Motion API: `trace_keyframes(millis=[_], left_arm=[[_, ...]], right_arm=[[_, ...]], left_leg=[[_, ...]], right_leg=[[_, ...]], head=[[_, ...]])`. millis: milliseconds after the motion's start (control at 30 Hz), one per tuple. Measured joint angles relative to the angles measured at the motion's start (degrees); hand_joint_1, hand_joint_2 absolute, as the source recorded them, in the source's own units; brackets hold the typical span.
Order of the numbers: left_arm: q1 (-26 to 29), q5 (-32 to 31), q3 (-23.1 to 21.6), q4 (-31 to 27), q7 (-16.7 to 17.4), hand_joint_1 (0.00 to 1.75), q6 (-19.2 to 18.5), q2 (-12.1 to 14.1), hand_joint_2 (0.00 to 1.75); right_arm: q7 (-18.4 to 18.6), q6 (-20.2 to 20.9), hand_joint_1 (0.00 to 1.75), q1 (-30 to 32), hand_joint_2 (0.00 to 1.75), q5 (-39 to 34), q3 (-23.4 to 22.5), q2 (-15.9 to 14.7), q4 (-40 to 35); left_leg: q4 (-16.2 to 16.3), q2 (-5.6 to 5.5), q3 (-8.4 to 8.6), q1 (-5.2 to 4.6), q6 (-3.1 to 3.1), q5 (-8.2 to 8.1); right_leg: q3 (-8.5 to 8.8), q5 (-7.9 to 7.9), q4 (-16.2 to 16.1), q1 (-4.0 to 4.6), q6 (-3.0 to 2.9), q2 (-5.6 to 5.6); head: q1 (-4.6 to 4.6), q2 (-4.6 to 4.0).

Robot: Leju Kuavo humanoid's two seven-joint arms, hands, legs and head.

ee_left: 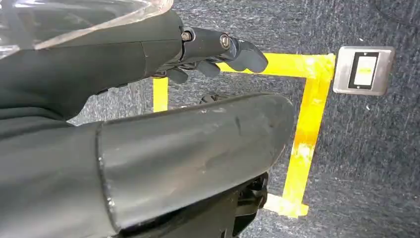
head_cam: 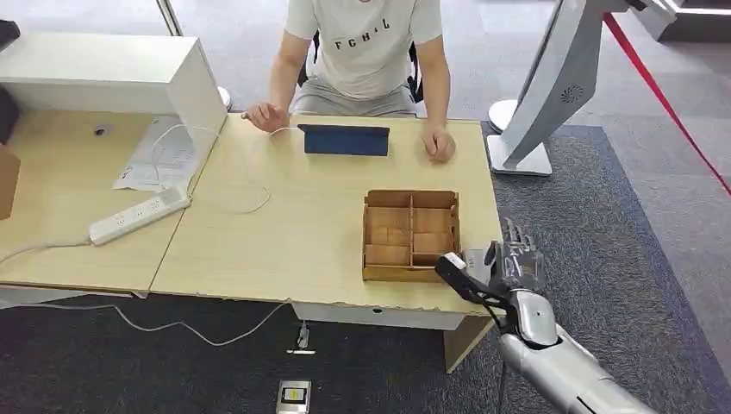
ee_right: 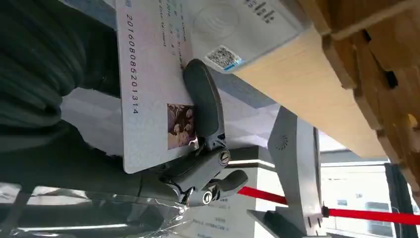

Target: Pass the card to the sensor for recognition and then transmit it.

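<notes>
The desk (head_cam: 284,233) is showing a pale wood grain, and the divided box (head_cam: 410,235) on it is wearing a darker tan brown. At eleven o'clock from the box, a dark blue tablet case (head_cam: 345,140) is standing. At nine o'clock a white power strip (head_cam: 138,215) is trailing a white cable. The floor (head_cam: 621,259) is showing speckled dark grey carpet, with bright yellow tape (ee_left: 307,124) running over it. The card (ee_right: 153,84) is appearing pale pinkish white with dark printed digits and a small brownish photo. The right robot hand (head_cam: 509,267) is looking dark grey on a silver arm; the left robot hand (ee_left: 218,49) is looking blackish grey. A red strap (head_cam: 664,95) is crossing at two o'clock.
</notes>
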Motion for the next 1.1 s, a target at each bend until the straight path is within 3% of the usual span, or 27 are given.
trace_keyframes(millis=[567,733,967,1100], left_arm=[[0.06,0.06,-0.07,-0.02,0.5,0.0,-0.37,0.31,0.0],[0.06,-0.11,-0.18,0.0,0.55,0.0,-0.72,0.31,0.0],[0.05,-0.46,-1.01,0.04,2.17,0.0,-0.66,0.31,0.0],[0.03,-0.94,-1.33,0.04,3.23,0.0,0.09,0.31,0.0]], right_arm=[[-0.78,-1.79,1.75,2.81,1.75,-1.55,-2.49,-0.9,0.66],[-3.52,-2.32,1.75,2.78,1.75,-2.28,-3.37,-0.72,0.5],[-5.44,-2.62,1.75,2.77,1.75,-6.52,-4.63,-0.66,-3.37],[-3.61,-1.55,1.75,1.47,1.75,-8.68,-5.31,-1.27,-7.51]], left_leg=[[-0.01,0.11,0.24,0.0,-0.02,0.03],[-0.01,0.09,0.23,0.0,-0.01,0.06],[-0.01,0.08,0.16,0.0,0.0,0.06],[-0.01,0.08,0.13,0.0,0.0,0.06]], right_leg=[[0.2,0.05,-0.02,0.0,-0.06,0.01],[0.22,0.08,-0.01,0.0,-0.06,0.01],[0.17,0.09,0.0,0.01,-0.05,0.01],[0.13,0.09,0.01,0.0,-0.05,0.01]], head=[[0.0,0.0],[0.0,0.0],[0.02,0.0],[0.0,0.0]])
